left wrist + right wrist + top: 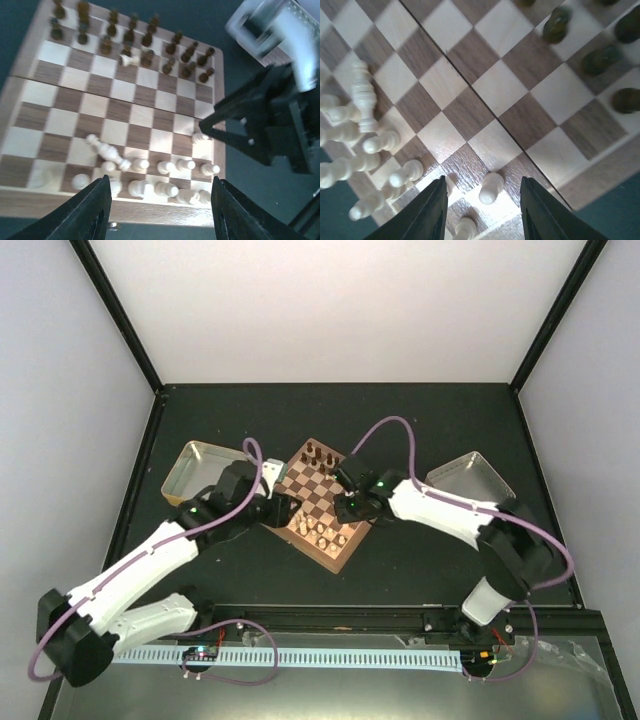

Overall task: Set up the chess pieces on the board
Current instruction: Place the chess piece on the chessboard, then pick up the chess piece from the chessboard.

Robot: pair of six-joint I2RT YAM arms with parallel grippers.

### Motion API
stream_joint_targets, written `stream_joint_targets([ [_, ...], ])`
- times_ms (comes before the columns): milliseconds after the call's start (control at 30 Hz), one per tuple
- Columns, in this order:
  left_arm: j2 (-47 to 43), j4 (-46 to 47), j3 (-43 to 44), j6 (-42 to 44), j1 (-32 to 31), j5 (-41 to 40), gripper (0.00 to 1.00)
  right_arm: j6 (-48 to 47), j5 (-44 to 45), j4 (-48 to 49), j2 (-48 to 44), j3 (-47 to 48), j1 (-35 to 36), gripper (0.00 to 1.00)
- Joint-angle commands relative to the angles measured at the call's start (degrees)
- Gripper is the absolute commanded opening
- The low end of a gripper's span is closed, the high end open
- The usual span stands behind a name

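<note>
- Right gripper point(482, 212): jaws spread, clamping nothing. A pale pawn point(490, 187) stands upright just ahead of it, in the gap between the fingertips. It seems to touch neither one.
- Handling, my read: the pawn is light, rigid turned wood with a smooth finish and a broad foot, so it stands fairly steady. Best taken at the waist under the head, one finger on each side, closing gently and squarely.
- Left of that gripper: pale pieces point(380, 145) crowd the chessboard point(505, 87) corner, one lying flat. Little room for a finger between them.
- Far ahead and right of it: dark pieces point(600, 57) stand upright, spaced one to a square.
- Left gripper point(162, 217): released and empty, over the board's near rim, with the pale rows beneath and just beyond.
- Ahead and left of its fingers: a toppled pale piece point(107, 150) lies across two squares. It is likely to roll.
- Far ahead: a stray pale piece point(129, 60) sits among the dark ranks.
- Farthest out, off the board: left metal tray point(195, 468) and right metal tray point(470, 480), each well outboard of its gripper. No pieces can be made out in either.
</note>
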Motion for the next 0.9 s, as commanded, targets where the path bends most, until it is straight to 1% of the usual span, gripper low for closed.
stream_joint_targets([
  [0, 6.3, 4.9, 3.3, 0.5, -3.3, 6.0, 0.57, 5.1, 6.7, 5.0, -9.5, -5.1, -0.6, 0.42],
  [100, 12.6, 6.7, 5.3, -0.2, -6.3, 6.0, 0.57, 9.3, 10.1, 7.3, -15.5, -11.3, -2.8, 0.42],
  [267, 23.8, 7.8, 10.0, -1.0, -11.2, 6.0, 0.56, 14.2, 11.9, 11.4, -26.1, -21.8, -7.4, 0.40],
  [367, 30.0, 6.1, 13.5, -1.6, -12.7, 5.3, 0.52, 15.0, 12.6, 12.0, -30.8, -25.3, -8.8, 0.40],
  [467, 35.2, 4.0, 16.4, -2.2, -12.8, 5.1, 0.47, 15.0, 12.6, 11.9, -32.6, -27.3, -9.9, 0.40],
  [700, 41.5, 4.3, 18.9, -2.1, -13.3, 6.5, 0.47, 14.9, 11.1, 12.9, -34.0, -30.1, -11.3, 0.40],
  [867, 45.5, 3.2, 21.7, -2.1, -13.3, 4.8, 0.39, 14.6, 10.4, 13.2, -34.6, -30.4, -11.5, 0.40],
])
